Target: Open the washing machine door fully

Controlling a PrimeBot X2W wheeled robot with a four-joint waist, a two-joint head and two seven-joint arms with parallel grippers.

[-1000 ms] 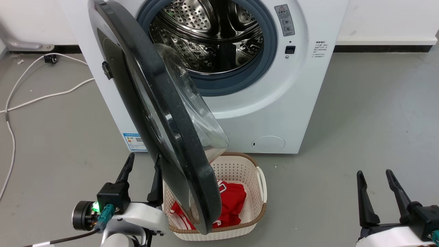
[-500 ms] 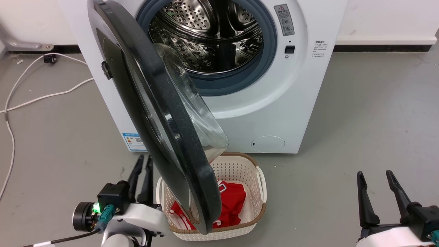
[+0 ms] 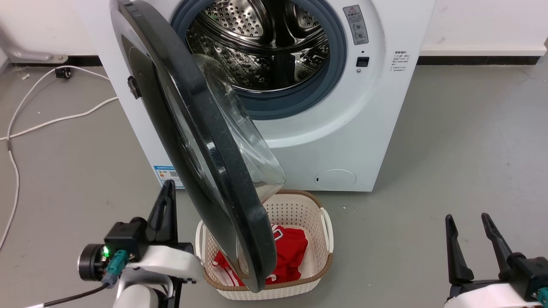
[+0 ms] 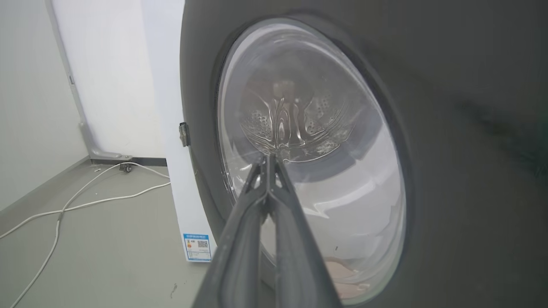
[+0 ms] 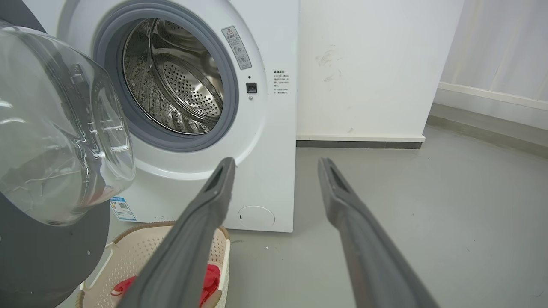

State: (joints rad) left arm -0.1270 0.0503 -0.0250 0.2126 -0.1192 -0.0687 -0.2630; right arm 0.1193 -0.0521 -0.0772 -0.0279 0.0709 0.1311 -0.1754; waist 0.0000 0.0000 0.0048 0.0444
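Note:
The washing machine (image 3: 342,128) is a white front-loader with its steel drum (image 3: 265,42) exposed. Its washing machine door (image 3: 201,141), glossy black with a clear glass bowl (image 3: 248,145), stands partly open, hinged at the left and edge-on to me. My left gripper (image 3: 169,188) is shut and empty, just left of the door's outer face, low down. In the left wrist view that gripper (image 4: 269,159) points at the door's window (image 4: 342,179); whether it touches the window I cannot tell. My right gripper (image 3: 466,218) is open and empty at the lower right, far from the door (image 5: 55,128).
A cream perforated basket (image 3: 319,239) holding a red garment (image 3: 291,250) sits on the floor under the door's lower edge. White cables (image 3: 43,124) trail over the grey floor at the left. Bare floor (image 3: 462,141) lies right of the machine.
The left gripper's fingers, open a second ago, have shut. The left arm has shifted a little left, away from the basket. The door and the right gripper have not moved.

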